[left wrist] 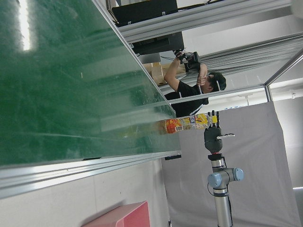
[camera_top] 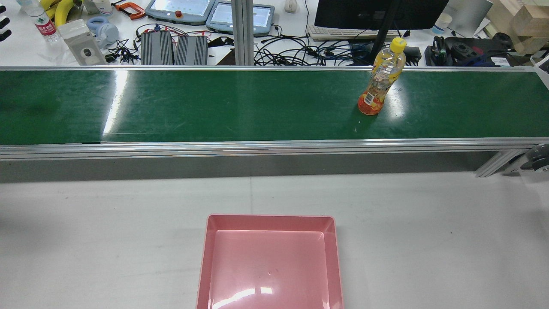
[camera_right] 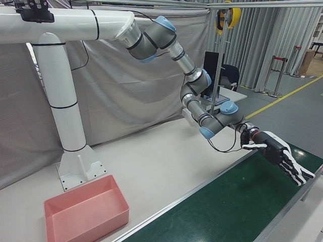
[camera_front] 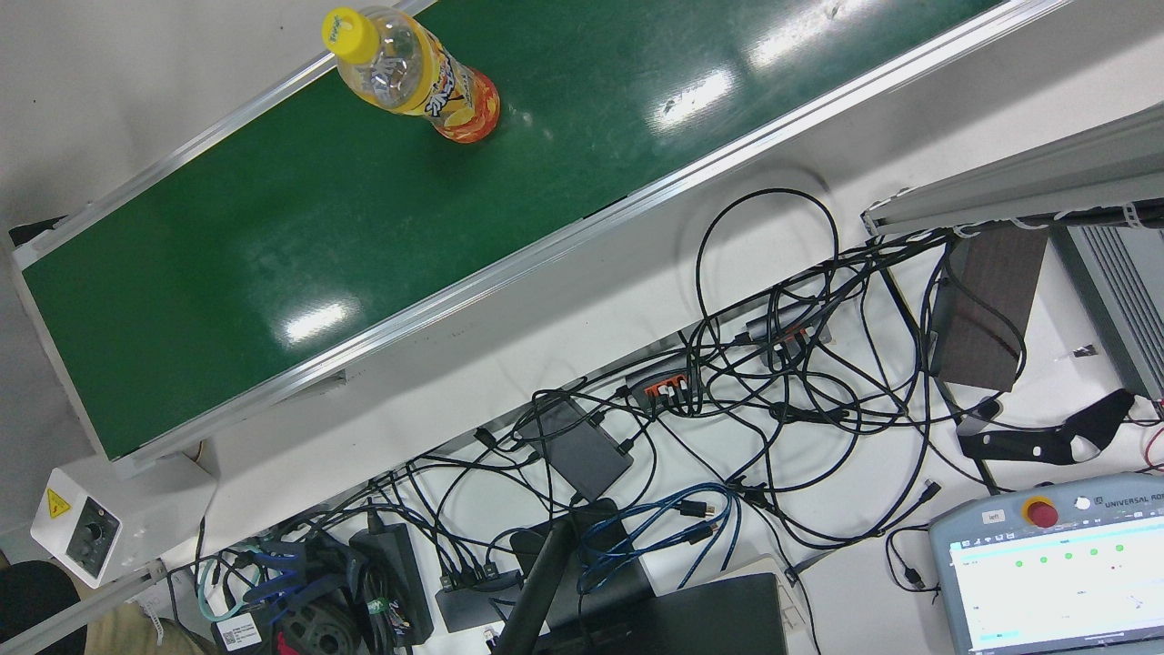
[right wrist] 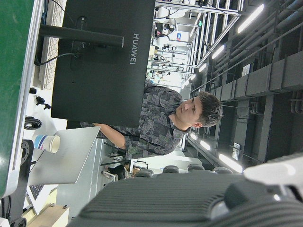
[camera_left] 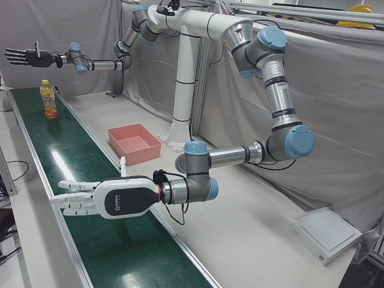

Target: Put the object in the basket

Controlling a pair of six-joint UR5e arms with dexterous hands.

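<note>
A yellow-capped juice bottle (camera_top: 379, 81) is standing upright on the green conveyor belt (camera_top: 214, 103), toward the robot's right end, well apart from the pink basket (camera_top: 270, 221) that is sitting on the white table (camera_top: 107, 223) on the near side of the belt. The right hand (camera_left: 27, 57) is hanging in the air above and beyond the bottle, fingers spread and holding nothing. The left hand (camera_left: 99, 199) is hovering low over the belt's other end, fingers stretched out flat, also empty.
</note>
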